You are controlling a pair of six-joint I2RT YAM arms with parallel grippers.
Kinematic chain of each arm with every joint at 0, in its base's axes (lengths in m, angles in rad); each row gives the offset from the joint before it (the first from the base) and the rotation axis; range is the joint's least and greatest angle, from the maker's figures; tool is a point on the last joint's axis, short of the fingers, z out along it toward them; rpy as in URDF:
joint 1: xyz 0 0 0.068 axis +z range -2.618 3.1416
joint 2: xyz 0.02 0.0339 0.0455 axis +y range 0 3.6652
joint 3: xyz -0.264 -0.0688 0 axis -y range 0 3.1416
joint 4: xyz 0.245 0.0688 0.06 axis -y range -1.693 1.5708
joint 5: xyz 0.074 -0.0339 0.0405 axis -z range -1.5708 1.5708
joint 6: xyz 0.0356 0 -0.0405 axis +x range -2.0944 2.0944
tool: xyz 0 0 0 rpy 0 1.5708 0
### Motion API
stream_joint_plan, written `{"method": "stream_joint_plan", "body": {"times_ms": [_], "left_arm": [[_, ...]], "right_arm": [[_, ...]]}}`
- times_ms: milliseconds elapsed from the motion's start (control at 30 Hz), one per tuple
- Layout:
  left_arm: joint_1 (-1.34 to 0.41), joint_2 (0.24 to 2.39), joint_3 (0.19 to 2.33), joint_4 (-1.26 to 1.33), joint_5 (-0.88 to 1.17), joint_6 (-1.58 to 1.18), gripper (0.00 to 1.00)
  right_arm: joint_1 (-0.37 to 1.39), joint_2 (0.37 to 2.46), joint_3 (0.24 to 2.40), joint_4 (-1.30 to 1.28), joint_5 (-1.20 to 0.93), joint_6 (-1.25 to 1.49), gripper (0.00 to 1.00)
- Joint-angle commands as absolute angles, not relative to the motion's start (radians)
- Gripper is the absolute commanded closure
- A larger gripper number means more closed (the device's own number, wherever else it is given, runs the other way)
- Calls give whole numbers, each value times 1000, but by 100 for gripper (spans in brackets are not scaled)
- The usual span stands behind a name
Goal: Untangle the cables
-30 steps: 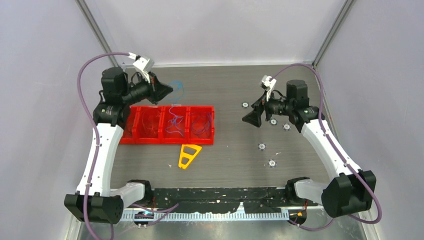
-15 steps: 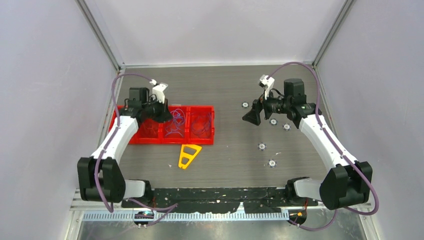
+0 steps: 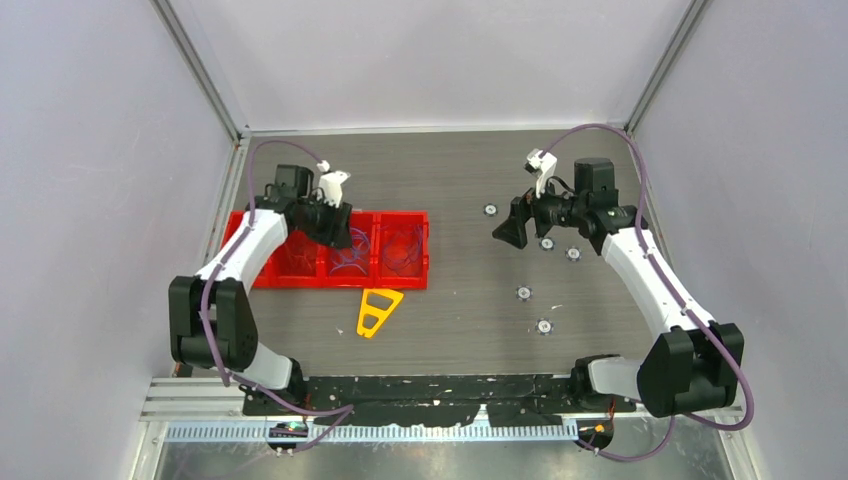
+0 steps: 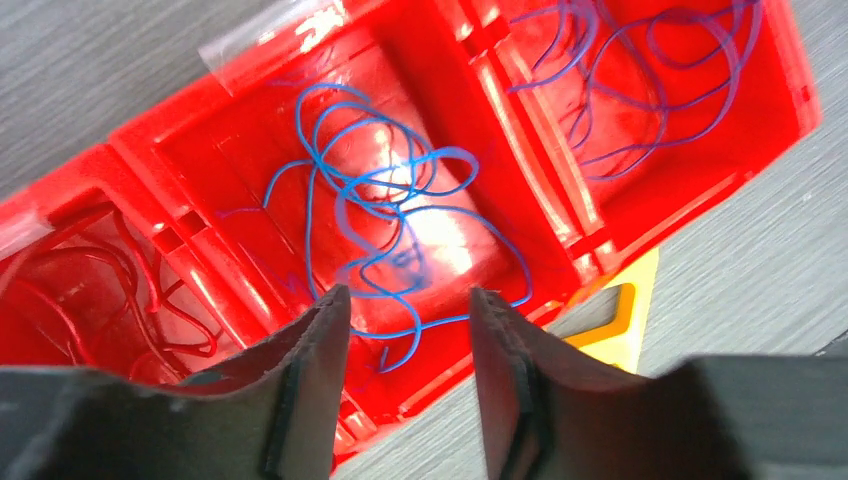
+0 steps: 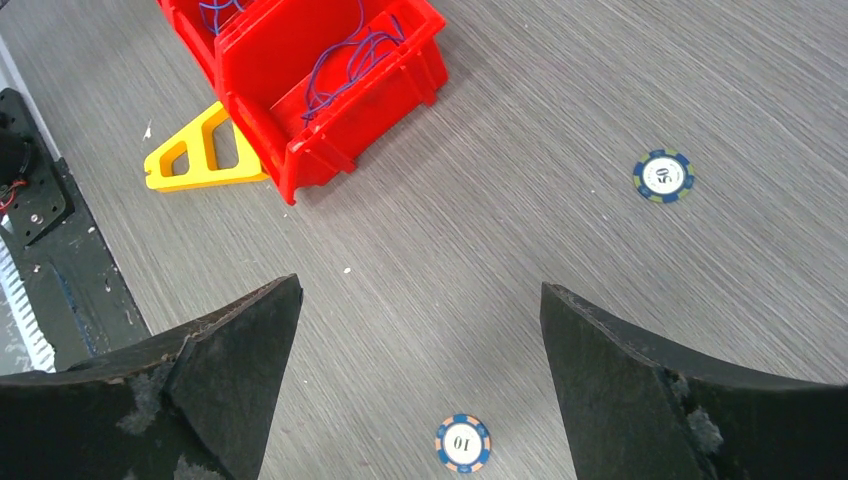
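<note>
Left arm pose: it is bending forward from its base and reaching over the red bin (image 3: 405, 284), with the wrist tipping down toward the compartments.
Left gripper (image 3: 338, 228): its jaws are standing a narrow gap apart, with nothing between them.
Right arm pose: it is arching up from its base and pointing inward over the bare table (image 3: 460, 330), well apart from the bin.
Right gripper (image 3: 507, 234): its jaws are gaping wide and holding nothing.
Blue cables (image 4: 370, 200): they are lying as a loose tangle in the bin's middle compartment, just beyond the left gripper's fingertips (image 4: 335, 305), with one loop running near the gap.
Purple-blue cables (image 4: 640, 90): they are lying looped in the neighbouring compartment, on the right in the left wrist view.
Red cables (image 4: 90, 290): they are sitting in the compartment on the other side.
Yellow triangle (image 3: 378, 310): it is lying flat, just beside the bin's near wall.
Writing: one poker chip (image 5: 462, 441) is showing "10" between the right fingers; another chip (image 5: 663, 176) is showing "50".
</note>
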State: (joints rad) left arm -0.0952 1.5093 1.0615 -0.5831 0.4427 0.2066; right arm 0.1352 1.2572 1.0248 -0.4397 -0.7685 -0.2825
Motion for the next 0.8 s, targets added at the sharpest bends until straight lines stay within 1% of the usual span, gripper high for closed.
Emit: {"method": "stream_joint_plan", "body": {"times_ms": [0, 33, 100, 133, 233, 333, 433, 500, 567, 633, 767], "left_arm": [[-102, 1420, 1199, -746, 464, 305, 37], [-99, 1398, 1222, -772, 468, 313, 29], [-89, 1356, 1275, -816, 490, 324, 3], [-84, 1346, 1316, -854, 501, 332, 1], [-82, 1369, 1497, -1012, 506, 356, 0], [-79, 1452, 1710, -1145, 478, 324, 0], [-63, 1556, 1930, -1241, 466, 232, 0], [-36, 1608, 2010, -1243, 444, 141, 0], [-6, 1626, 1999, -1201, 406, 68, 0], [45, 1627, 1949, -1175, 341, 55, 0], [70, 1616, 1880, -1167, 333, 64, 0]], "right_arm": [[109, 1262, 1044, -430, -771, -295, 5], [103, 1261, 1044, -430, -772, -295, 5], [95, 1256, 1044, -429, -773, -297, 5], [93, 1256, 1043, -429, -775, -298, 5], [73, 1251, 1041, -412, -774, -288, 5], [43, 1255, 1054, -381, -759, -264, 5], [-27, 1294, 1111, -349, -737, -201, 5], [-74, 1333, 1164, -344, -717, -149, 5], [-123, 1376, 1201, -343, -713, -96, 5], [-166, 1409, 1212, -338, -699, -52, 5], [-209, 1422, 1179, -333, -676, -24, 5]]}}
